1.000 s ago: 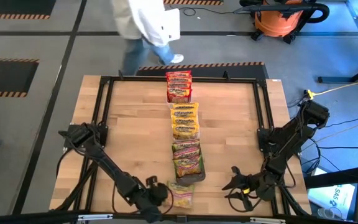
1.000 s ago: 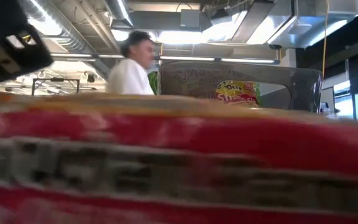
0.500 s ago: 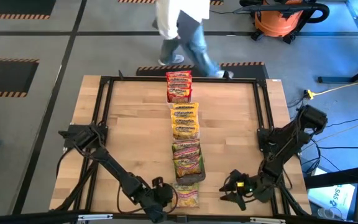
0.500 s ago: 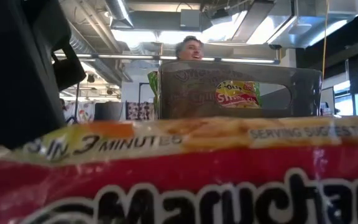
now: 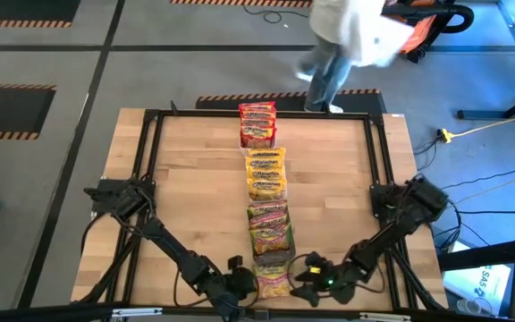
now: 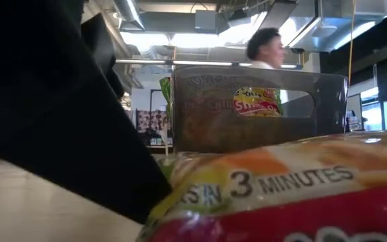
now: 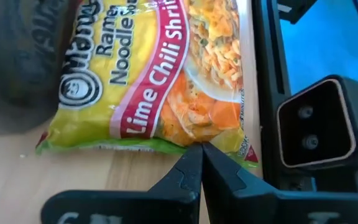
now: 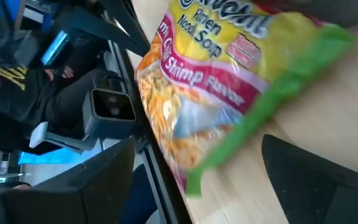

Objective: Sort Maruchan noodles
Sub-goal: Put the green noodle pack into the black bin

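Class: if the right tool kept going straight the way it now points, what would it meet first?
Probably the Lime Chili Shrimp packet lying just ahead of the open right tool at the table's near edge; depth is hard to judge.

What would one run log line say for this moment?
left gripper: shut, at yellow crinkly plastic Lime Chili Shrimp packet edge | right gripper: open, beside packet

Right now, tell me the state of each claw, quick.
Left claw: shut, pinching the edge of the lime chili shrimp noodle packet.
Right claw: open, holding nothing, beside the same packet.
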Tool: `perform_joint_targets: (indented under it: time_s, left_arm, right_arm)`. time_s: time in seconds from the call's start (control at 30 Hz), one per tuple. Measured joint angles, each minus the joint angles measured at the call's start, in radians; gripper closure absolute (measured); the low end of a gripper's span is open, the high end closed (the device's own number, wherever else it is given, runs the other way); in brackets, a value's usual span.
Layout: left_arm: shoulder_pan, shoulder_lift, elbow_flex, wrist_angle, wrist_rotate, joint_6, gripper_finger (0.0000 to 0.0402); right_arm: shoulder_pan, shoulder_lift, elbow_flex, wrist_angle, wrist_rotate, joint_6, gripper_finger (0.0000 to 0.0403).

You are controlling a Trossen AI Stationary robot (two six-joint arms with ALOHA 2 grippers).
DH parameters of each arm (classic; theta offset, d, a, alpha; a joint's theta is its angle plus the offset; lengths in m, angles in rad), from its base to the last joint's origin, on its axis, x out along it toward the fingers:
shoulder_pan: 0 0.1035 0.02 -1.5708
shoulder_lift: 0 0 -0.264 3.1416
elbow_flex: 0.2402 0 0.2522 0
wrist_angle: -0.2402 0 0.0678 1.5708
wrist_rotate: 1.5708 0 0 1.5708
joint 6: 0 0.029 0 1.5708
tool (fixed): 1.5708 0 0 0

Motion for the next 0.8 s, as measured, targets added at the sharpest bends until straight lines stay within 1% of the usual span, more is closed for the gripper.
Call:
perform_joint_targets:
  time_s: [0.17,0.3,0.5,0.6,0.8]
  left_arm:
    - [0.000,0.000,0.000,0.044,-0.012,0.034,0.0401]
    - [-0.002,0.000,0.000,0.044,-0.004,0.050,0.0401]
    - [-0.002,0.000,0.000,0.051,-0.001,0.051,0.0401]
    - [-0.002,0.000,0.000,0.089,-0.001,0.080,0.0401]
    - [-0.002,0.000,0.000,0.160,-0.002,0.130,0.0401]
  right_arm:
    - [-0.056,0.066,0.067,0.007,-0.050,0.027,0.0075]
    - [-0.085,0.106,0.108,0.009,-0.083,0.048,0.0075]
    - [-0.087,0.119,0.141,-0.003,-0.069,-0.006,0.0075]
    - [-0.088,0.121,0.151,-0.009,-0.081,-0.017,0.0075]
    - [-0.088,0.127,0.181,-0.019,-0.077,-0.110,0.0075]
